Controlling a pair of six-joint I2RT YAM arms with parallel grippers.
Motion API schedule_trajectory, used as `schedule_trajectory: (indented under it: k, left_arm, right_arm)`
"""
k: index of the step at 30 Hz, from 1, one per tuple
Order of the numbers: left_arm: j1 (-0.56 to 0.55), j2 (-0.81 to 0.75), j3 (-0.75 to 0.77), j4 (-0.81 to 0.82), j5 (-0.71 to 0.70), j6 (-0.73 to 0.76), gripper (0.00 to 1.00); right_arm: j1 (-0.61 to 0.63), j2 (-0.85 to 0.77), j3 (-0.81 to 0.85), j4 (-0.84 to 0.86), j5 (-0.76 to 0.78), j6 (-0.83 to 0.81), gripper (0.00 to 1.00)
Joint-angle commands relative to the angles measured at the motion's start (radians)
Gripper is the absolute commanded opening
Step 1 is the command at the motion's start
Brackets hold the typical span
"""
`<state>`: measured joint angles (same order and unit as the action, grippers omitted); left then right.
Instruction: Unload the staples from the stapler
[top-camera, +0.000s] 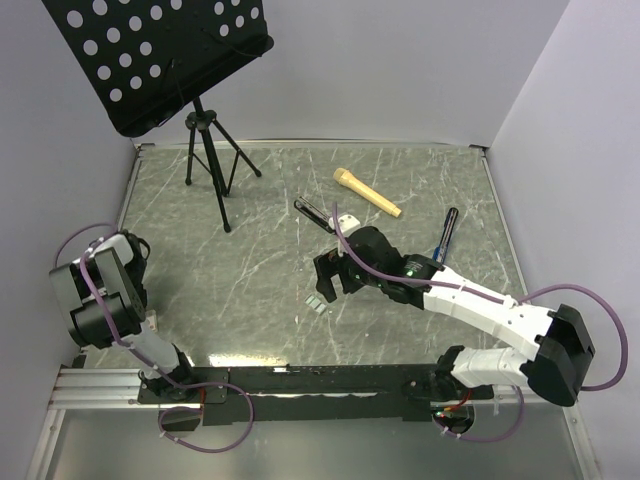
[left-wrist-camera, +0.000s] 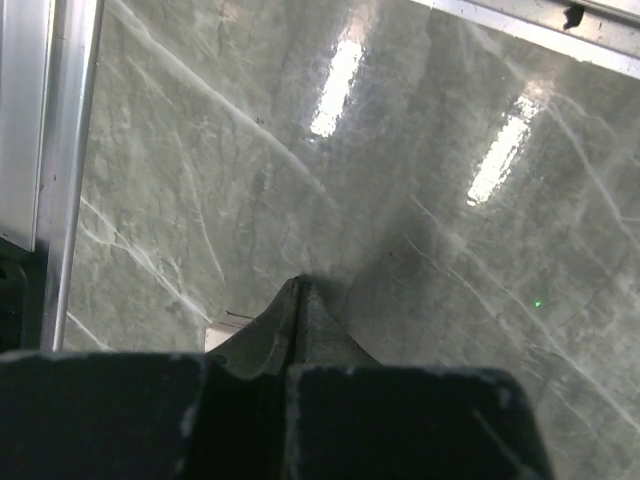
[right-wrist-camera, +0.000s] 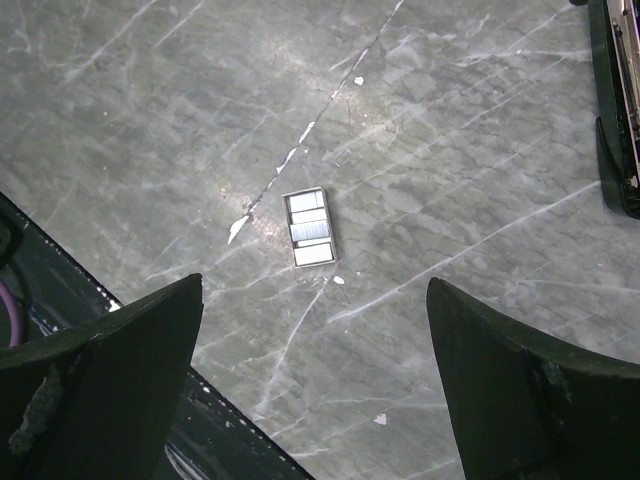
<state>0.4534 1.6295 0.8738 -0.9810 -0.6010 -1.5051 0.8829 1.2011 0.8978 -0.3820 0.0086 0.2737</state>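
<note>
We see the right tool released above the staples on the bench; the left tool clenched.

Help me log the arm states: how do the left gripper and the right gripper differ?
The left gripper is shut tight; the right gripper stands wide open. The left gripper sits folded near its base with a small white block on the table by its fingers; the right gripper reaches out mid-table, above the staples. Shared: neither holds anything.
</note>
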Motion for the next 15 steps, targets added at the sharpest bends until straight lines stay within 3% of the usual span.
schedule_trajectory:
  k: [1, 7, 15]
  left_arm:
    - [0.01, -0.003, -0.018, 0.042, 0.064, 0.036, 0.01]
    - [0.01, -0.022, -0.047, 0.041, 0.159, 0.075, 0.01]
    - [-0.053, -0.244, -0.18, 0.077, 0.366, 0.085, 0.01]
  right_arm:
    - [-0.005, -0.04, 0.029, 0.0, -0.004, 0.016, 1.0]
    - [-0.007, -0.051, 0.018, 0.002, -0.002, 0.024, 1.0]
    - [-0.005, -0.066, -0.005, 0.028, -0.002, 0.033, 1.0]
